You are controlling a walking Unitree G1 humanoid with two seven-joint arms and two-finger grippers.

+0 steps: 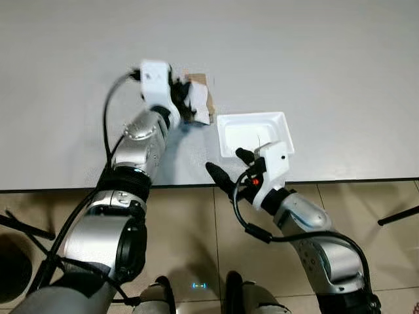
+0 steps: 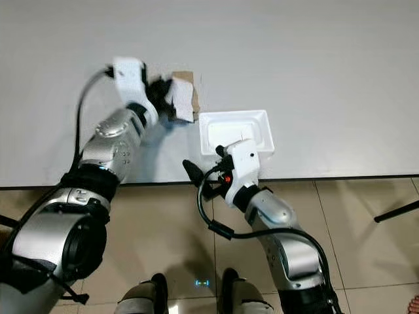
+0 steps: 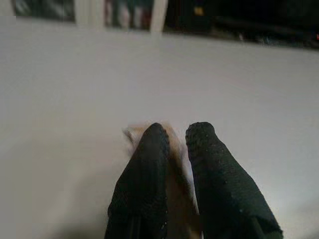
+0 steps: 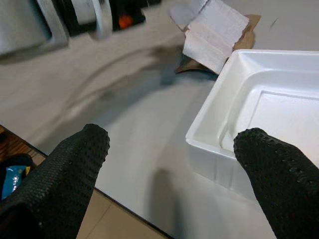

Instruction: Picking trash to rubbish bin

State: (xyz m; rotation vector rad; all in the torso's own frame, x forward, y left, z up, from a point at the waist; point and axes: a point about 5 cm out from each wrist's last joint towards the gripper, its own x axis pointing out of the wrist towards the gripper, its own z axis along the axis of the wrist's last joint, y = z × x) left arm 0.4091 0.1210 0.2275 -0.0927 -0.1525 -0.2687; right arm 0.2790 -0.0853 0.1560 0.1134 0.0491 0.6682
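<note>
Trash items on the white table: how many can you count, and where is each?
2. A torn cardboard piece sits mid-table by the left gripper; a white foam tray lies beside it near the table's front edge, by the open right gripper.

**Grey table over tiled floor**

Looking down: big pale grey table (image 1: 314, 59) takes the top half of the head views, surface plain and matte, w/ a straight dark front edge running across. Below it, floor (image 1: 366, 216) of beige-grey tiles w/ thin dark grout lines, glossy enough to catch a small bluish light reflection (image 1: 199, 285) near the bottom. Black leg (image 1: 397, 216) angles in at far right, touching floor; more dark legs (image 1: 26, 227) at far left. Light is even, soft shadows on the tabletop. Left wrist view: dark, blurred shapes beyond the table's far edge, w/ pale vertical strips (image 3: 158, 14), too soft to identify.
</note>
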